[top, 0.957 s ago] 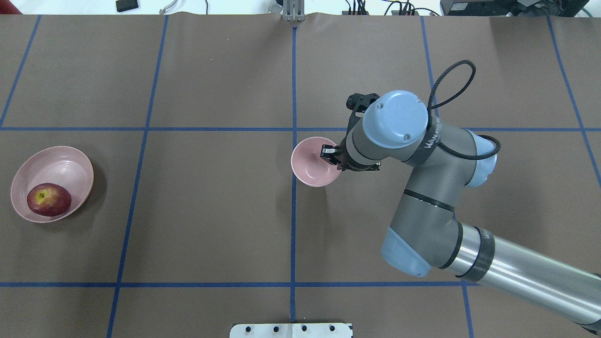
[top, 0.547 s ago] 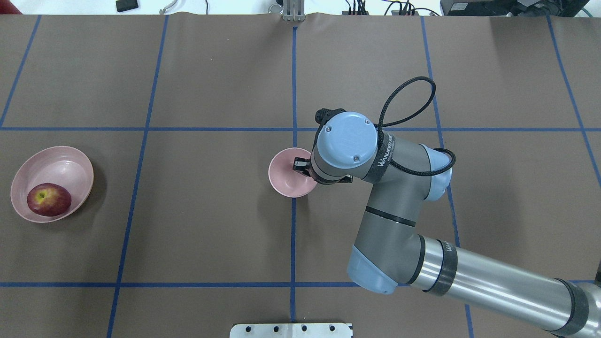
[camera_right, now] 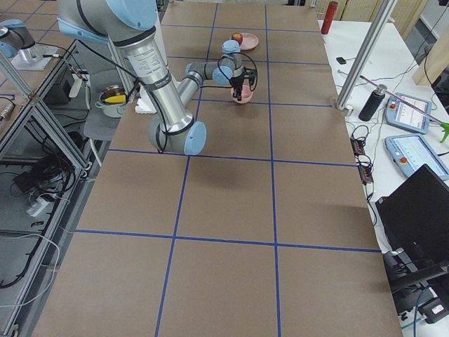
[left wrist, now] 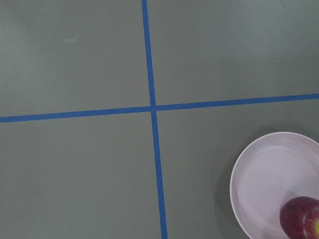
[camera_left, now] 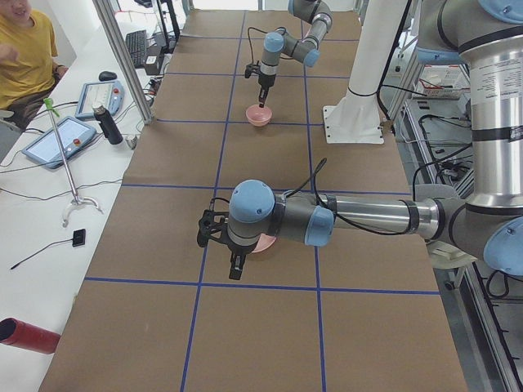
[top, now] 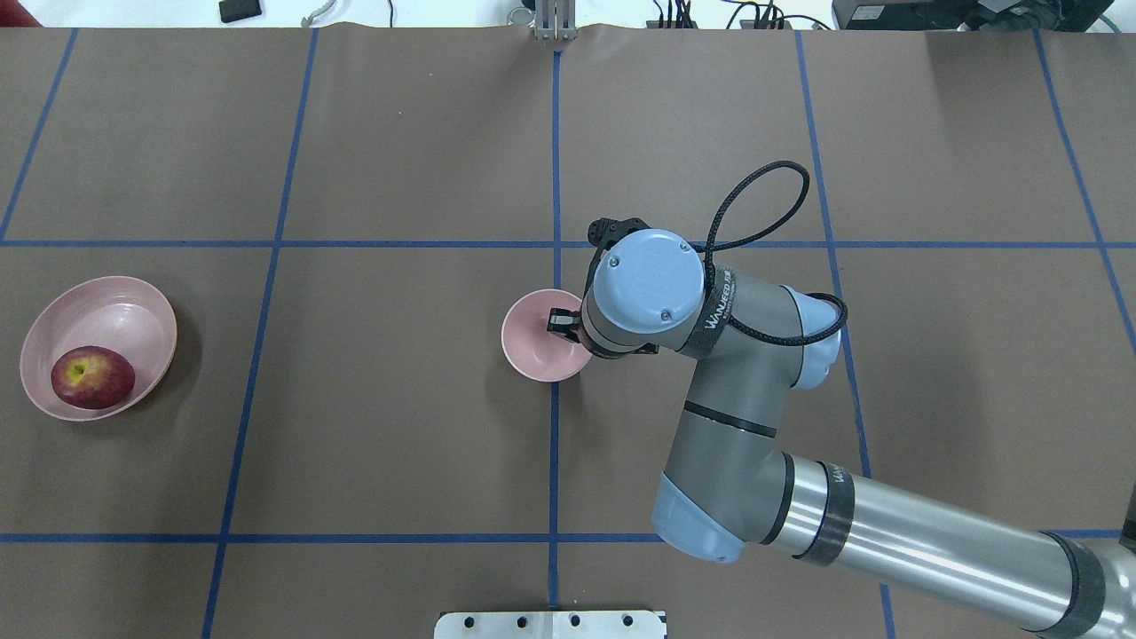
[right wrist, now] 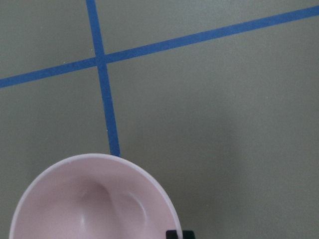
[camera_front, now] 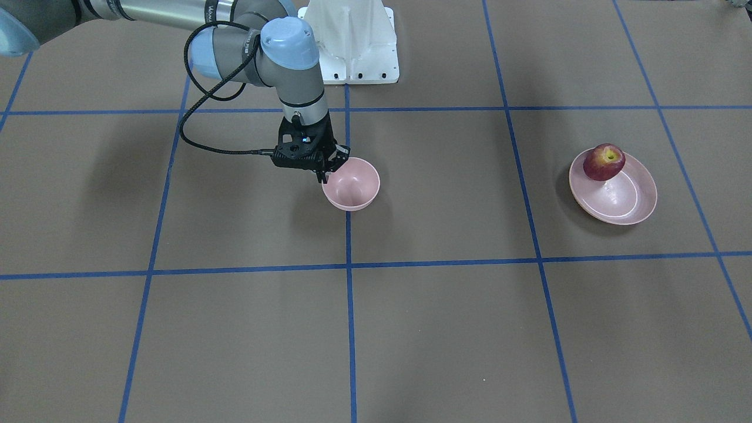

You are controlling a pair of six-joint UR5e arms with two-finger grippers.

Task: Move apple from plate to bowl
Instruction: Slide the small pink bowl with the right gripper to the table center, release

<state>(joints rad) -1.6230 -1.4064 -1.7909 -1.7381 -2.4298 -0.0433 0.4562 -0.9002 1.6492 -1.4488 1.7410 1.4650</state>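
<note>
Shows, from above, a brown table [top: 399, 160] crossed by blue tape lines [top: 555, 177]. Places the apple [top: 92, 377] on the plate [top: 106, 306] at the table's 9 o'clock edge, resting toward the plate's 7 o'clock side, yellow stem hollow turned up. Untouched by either arm.

Sets the bowl [top: 531, 351] near the table's centre, empty and upright, well apart from the plate.

Has the right gripper [top: 561, 323] clenched on the bowl's rim at about 3 o'clock, one finger inside the wall and one outside, reaching straight down from the wrist. Pinches the rim rather than spanning the whole bowl, likely for a firmer hold on a thin wall than across the full width. Seems meant to bring the bowl toward 9 o'clock, nearer the fruit, so shortening the apple's trip.

Catches the left gripper [camera_left: 234, 269] only from the table's end; cannot tell whether released or clenched.

Leaves the task barely begun: apple not yet lifted, bowl not yet filled.
</note>
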